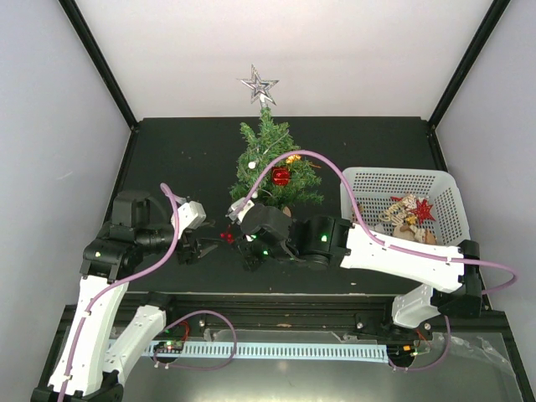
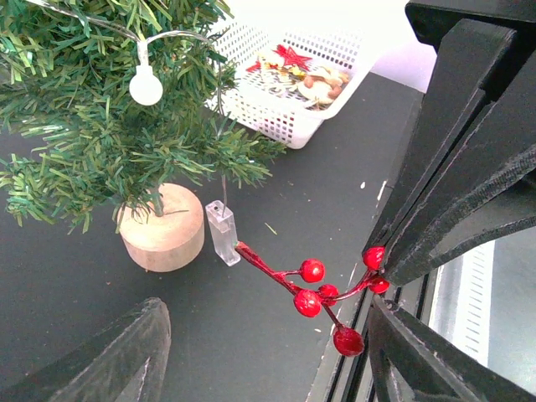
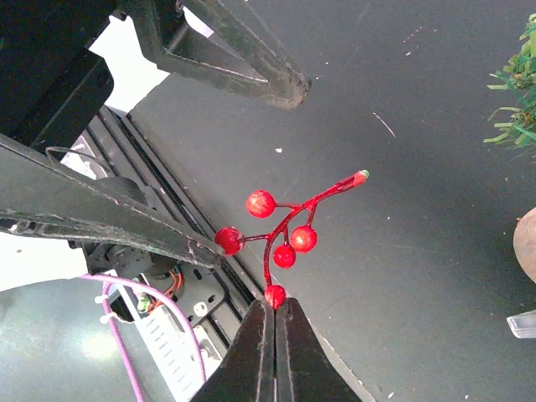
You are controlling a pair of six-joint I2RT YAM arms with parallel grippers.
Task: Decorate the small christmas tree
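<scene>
Left jaws [image 2: 266,308]: released, spread wide. A red berry sprig [image 3: 285,255] sits in their gap, close against one finger, with one berry right at that fingertip. Cannot tell if they touch.

Right jaws [image 3: 274,311]: clenched, pinching the sprig at its berry end. They meet the left jaws nearly tip to tip over the black surface [image 1: 176,159]. The sprig's bare stem end points away from the right jaws. The sprig is well clear of the surface.

The small christmas tree [image 1: 270,163] is just beyond the right jaws, on the side away from the arm bases. From the left jaws it is ahead and off to one side. It stands upright on its round wooden base [image 2: 163,234]. Already on the tree:
- a silver star [image 1: 258,85] at the top
- a red gift ornament [image 1: 280,176] partway down
- a white bulb [image 2: 146,87] on a thin wire among the branches

A small clear plastic box [image 2: 222,233] stands just beside the wooden base, between it and the sprig's stem end.

A white basket [image 1: 356,197] is well to the right of both jaws, past the right arm's forearm. It holds more ornaments, including a red star-shaped one [image 1: 421,209].
</scene>
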